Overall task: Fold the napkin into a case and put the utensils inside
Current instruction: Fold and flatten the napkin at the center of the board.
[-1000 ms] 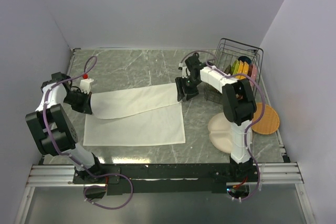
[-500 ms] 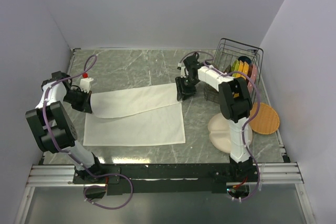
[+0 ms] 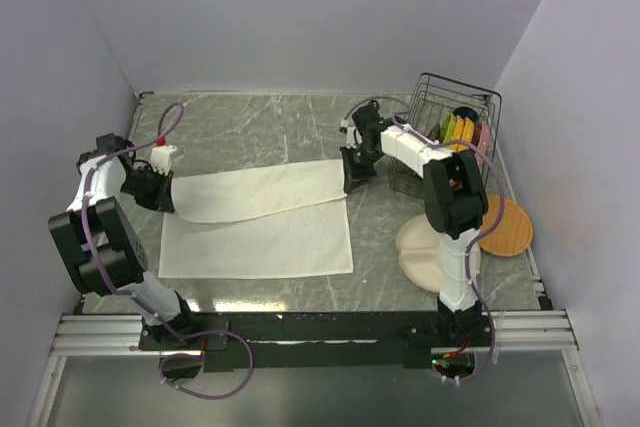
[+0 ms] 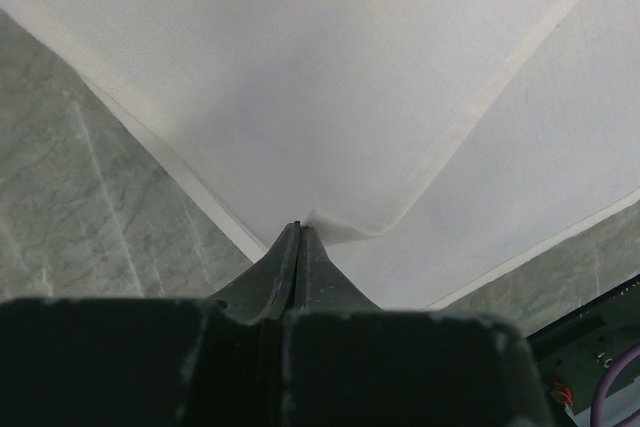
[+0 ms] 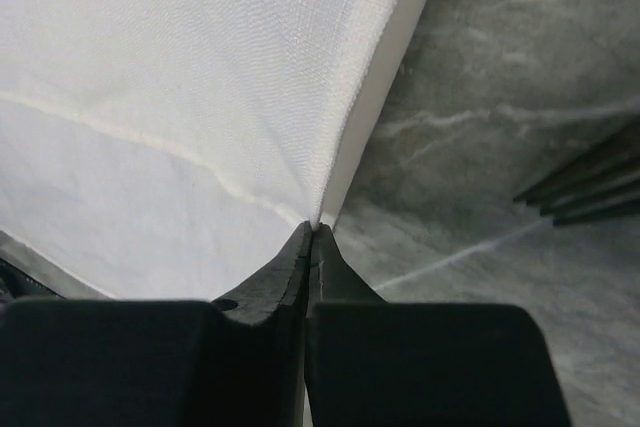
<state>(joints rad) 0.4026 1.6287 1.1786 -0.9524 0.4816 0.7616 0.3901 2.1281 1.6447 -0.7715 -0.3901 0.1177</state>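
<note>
Napkin (image 3: 255,237) lies on the grey marbled surface (image 3: 250,127) just ahead of the arm bases. Its near part is flat and its far part is doubled over as a slanted upper layer. Off to the right at about the same depth sit a beige divided plate (image 3: 425,247) and an orange woven plate (image 3: 508,227).

A little farther in, the left gripper (image 4: 298,235) is pinched tight on the cloth's left end, with a small pucker right at its tips. Across the cloth, the right gripper (image 5: 312,232) is closed as well, nipping the near right corner of the upper layer, at its free edge.

Both holds are mere nips at the very edge, so any tug could slip a corner free and drop the layer in a heap. If one arm leads the other, the fold probably lands skewed, which would be poor footing for a narrow case. Pulling outward could also drag the lower layer along.

Farthest back stands the wire rack (image 3: 455,112), close beside the right arm, so a wide swing risks clipping it. The utensils cannot be made out.
</note>
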